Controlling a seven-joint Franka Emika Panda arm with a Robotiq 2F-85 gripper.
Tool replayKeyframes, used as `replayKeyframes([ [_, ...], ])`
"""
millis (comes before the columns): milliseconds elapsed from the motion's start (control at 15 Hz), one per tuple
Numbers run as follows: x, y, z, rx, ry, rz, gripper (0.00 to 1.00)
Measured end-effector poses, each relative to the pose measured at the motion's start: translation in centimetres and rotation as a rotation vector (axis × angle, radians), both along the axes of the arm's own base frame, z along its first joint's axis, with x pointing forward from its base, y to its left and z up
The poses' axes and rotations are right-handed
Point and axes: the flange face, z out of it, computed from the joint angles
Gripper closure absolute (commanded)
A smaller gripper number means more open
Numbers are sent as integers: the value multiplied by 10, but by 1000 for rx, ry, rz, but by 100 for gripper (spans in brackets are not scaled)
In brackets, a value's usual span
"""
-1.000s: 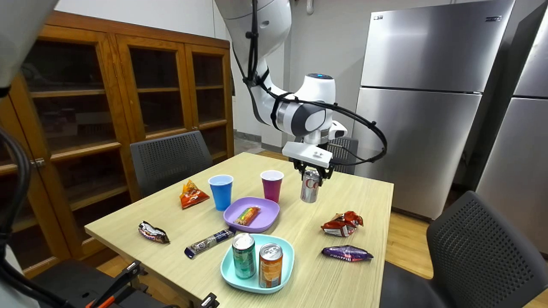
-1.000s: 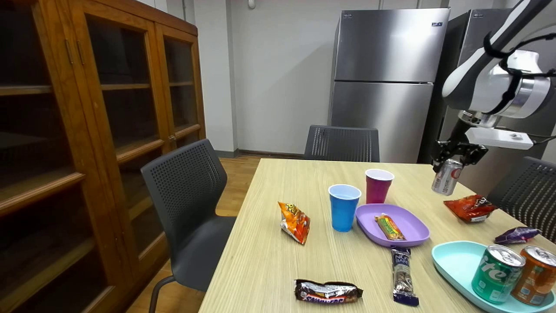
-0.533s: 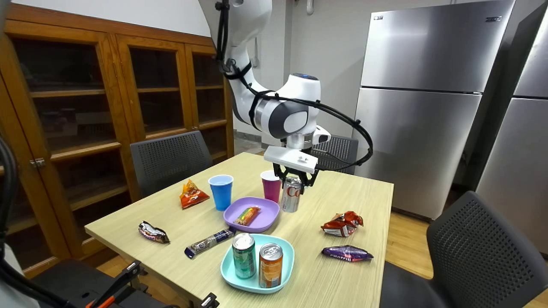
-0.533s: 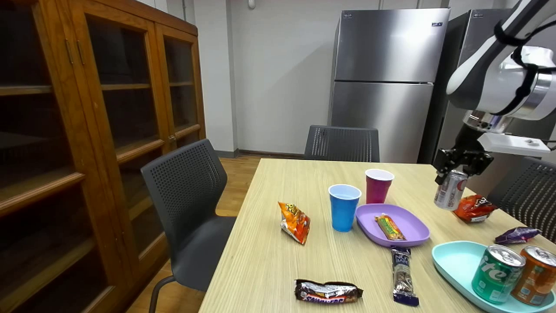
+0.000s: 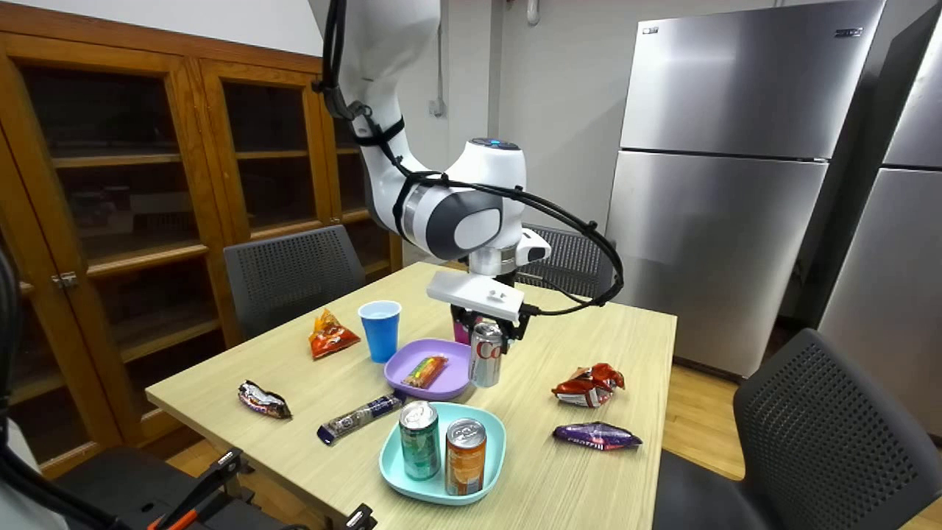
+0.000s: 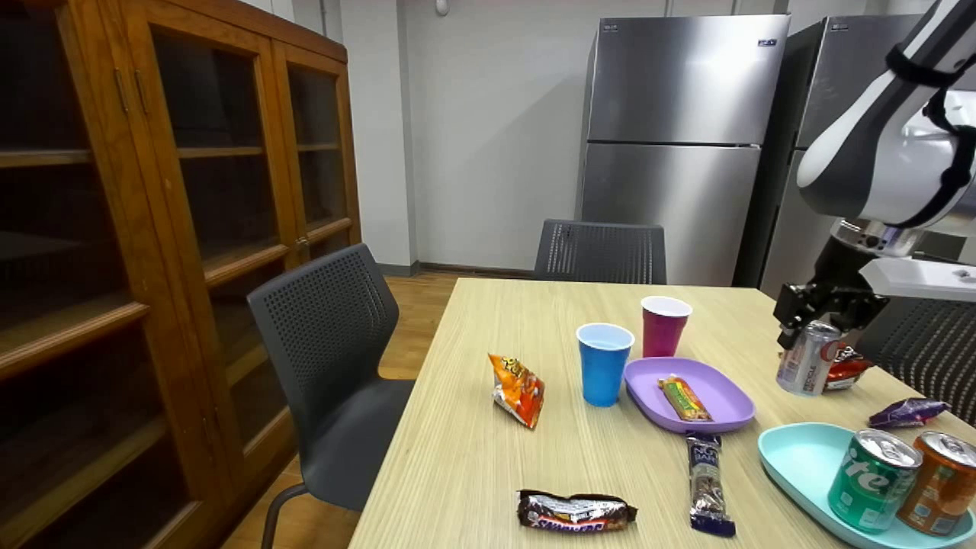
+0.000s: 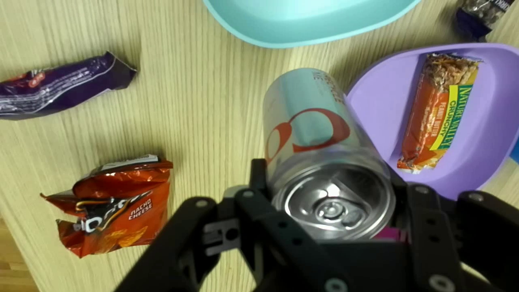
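1. Pinching a silver cylindrical metal can with red lettering [image 6: 810,361], the black fingers [image 7: 258,178] are gripping it near the lid.
2. Its long axis is pointing down from the fingers, leaning slightly in an exterior view.
3. It is hanging over the pale wood-grain table [image 7: 194,101], beside a rounded purple plate [image 7: 377,97] and near a rounded turquoise tray [image 7: 308,30].

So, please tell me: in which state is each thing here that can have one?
Gripper: closed on the silver can
Silver can: held, top end up
Green can: upright in turquoise plate
Orange can: upright, same plate
Purple plate: holding granola bar
Granola bar: wrapped
Nut bar: wrapped
Snickers bar: wrapped
Purple bar: wrapped
Red bag: crumpled
Orange bag: unclear whether opened
Blue cup: upright
Magenta cup: upright
Refrigerator doors: shut
Cabinet doors: shut
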Motion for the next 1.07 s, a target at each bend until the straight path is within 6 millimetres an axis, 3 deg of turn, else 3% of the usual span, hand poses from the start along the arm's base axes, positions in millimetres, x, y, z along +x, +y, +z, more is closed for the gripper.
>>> replayKeyframes([
  [667,-47,13,-18,-26,8,14,62],
  [1067,-65,17,-28,-37,22,29,62],
])
